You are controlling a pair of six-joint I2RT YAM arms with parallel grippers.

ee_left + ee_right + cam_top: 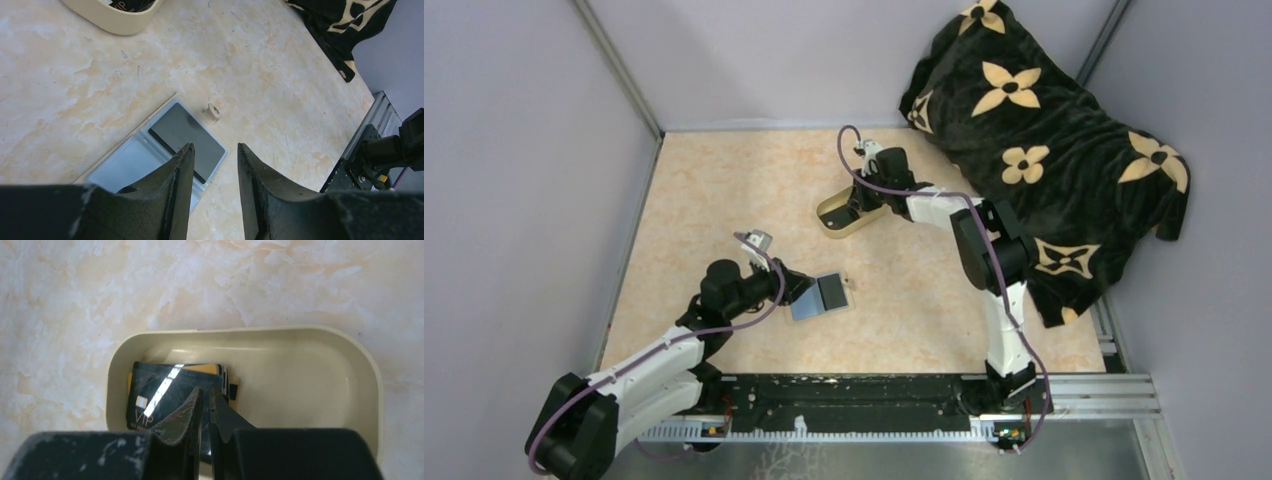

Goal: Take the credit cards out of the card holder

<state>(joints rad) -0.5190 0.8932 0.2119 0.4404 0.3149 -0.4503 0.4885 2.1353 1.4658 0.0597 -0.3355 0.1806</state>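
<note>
The card holder (809, 302) lies open on the table, blue-grey faces up; it shows in the left wrist view (125, 165). One black credit card (187, 140) rests on its right face, next to the tan tab (213, 111). My left gripper (215, 147) is open, empty and above the holder's far left corner. Several black credit cards (160, 385) lie stacked at the left end of the cream dish (250, 331). My right gripper (206, 392) hangs over them with its jaws almost together. I see nothing held between them.
The dish (836, 218) sits mid-table under the right wrist (864, 195). A black blanket with cream flowers (1044, 150) covers the back right corner. Grey walls stand left and behind. A metal rail (874, 400) runs along the near edge.
</note>
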